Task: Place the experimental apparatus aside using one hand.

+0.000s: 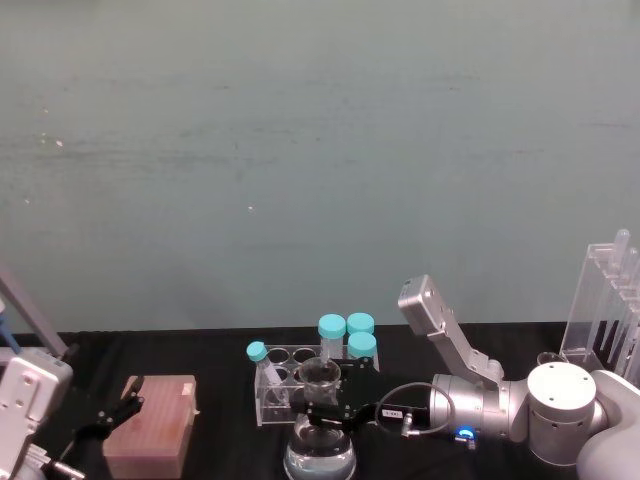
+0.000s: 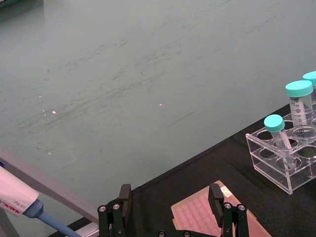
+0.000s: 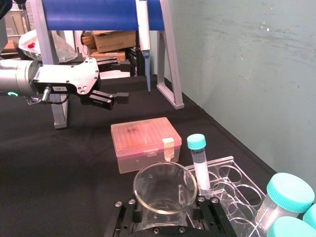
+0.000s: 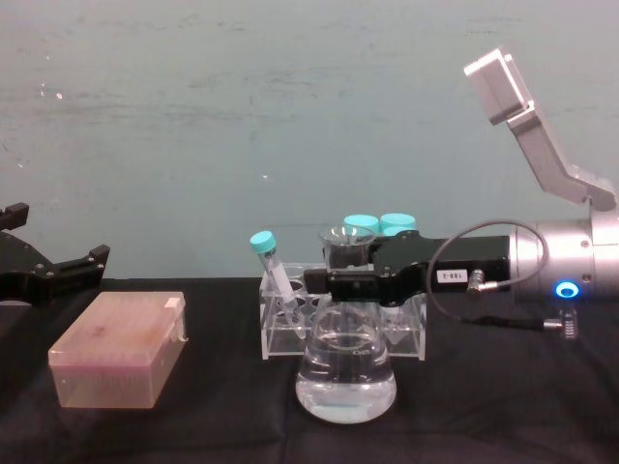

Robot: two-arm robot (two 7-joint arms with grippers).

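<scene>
Chest view, step in hand: the right arm has reached in from the right and closed on the conical flask (image 4: 346, 372), which stands on the black tabletop (image 4: 213, 425) at front centre; judged from this, the grasp is made and the lift has not begun.
Right gripper: the right gripper (image 4: 340, 280) sits at the flask's neck, jaws drawn in narrow against the glass just under the flared rim; the right wrist view looks down at a slant on that rim between the fingers (image 3: 129, 217).
Next move: a straight lift to clear the clear tube rack (image 4: 290, 329) just behind, then a carry to the side; the flask holds some clear liquid, so it should stay upright.
Tall test tube rack: the acrylic rack with long tubes (image 1: 605, 305) stands at the far right of the tabletop, well apart from the flask.
Pink tip box: the pink tip box (image 4: 118, 350) lies left of the flask, untouched.
Capped tubes: teal-capped tubes (image 1: 346, 335) stand in the low rack, one leaning at its left end.
Left gripper: the left gripper (image 2: 170, 200) hangs parked above the tip box, jaws spread wide and holding nothing.
</scene>
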